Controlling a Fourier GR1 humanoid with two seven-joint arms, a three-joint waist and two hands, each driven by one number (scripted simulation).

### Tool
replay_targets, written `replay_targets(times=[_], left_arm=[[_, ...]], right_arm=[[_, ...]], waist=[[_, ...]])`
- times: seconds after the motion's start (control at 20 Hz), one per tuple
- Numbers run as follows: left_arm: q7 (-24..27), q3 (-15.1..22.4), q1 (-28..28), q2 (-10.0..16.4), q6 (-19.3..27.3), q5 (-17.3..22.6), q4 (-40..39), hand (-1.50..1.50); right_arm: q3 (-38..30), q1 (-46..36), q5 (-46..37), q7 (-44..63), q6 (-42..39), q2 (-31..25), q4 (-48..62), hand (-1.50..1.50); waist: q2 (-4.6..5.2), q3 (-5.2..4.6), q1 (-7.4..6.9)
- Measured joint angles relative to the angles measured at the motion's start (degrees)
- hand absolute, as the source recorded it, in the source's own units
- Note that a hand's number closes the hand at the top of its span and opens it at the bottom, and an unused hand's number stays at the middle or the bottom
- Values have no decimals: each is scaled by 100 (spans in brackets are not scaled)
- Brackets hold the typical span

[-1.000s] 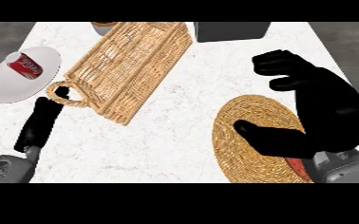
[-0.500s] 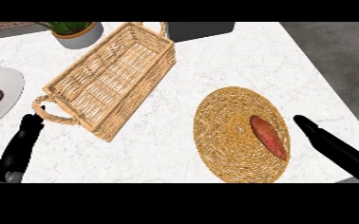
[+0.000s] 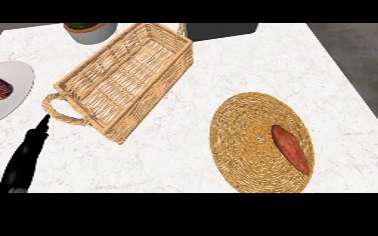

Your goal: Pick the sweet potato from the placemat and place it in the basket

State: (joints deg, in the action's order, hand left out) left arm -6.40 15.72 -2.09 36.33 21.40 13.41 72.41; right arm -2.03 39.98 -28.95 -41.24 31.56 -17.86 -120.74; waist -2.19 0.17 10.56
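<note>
Sweet potato (image 3: 290,149) lies ungrasped on the right half of the woven placemat (image 3: 242,145), well apart from the basket (image 3: 125,80) up-left on the worktop (image 3: 244,65). My left hand (image 3: 26,155) rests at the lower-left edge, fingers straight, empty; my right hand is out of view. Step in hand: the reach. Next, I judge, a hand must come over the potato and close round it.

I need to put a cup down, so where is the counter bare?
Bare counter lies between the basket and the placemat, and above the placemat toward the right edge. The left side is crowded: plate, basket and left hand sit close together.
</note>
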Motion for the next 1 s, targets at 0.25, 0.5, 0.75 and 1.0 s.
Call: replay_targets(times=[0.25,0.5,0.75,1.0], left_arm=[[-75,148,45,-57,41,-154,183,0],[-239,312,220,-167,12,-337,300,0],[-367,347,308,-204,-67,-470,413,0],[-498,362,407,-304,-126,-604,476,0]], right_arm=[[244,1633,-192,-1006,484,475,-173,-150],[270,2620,325,-1831,775,929,57,-150],[61,2757,966,-2177,731,1106,481,-150],[-138,2480,1349,-2355,634,1165,785,-150]], waist=[[56,-4,-275],[110,-5,-569],[147,-9,-786],[176,-13,-905]])
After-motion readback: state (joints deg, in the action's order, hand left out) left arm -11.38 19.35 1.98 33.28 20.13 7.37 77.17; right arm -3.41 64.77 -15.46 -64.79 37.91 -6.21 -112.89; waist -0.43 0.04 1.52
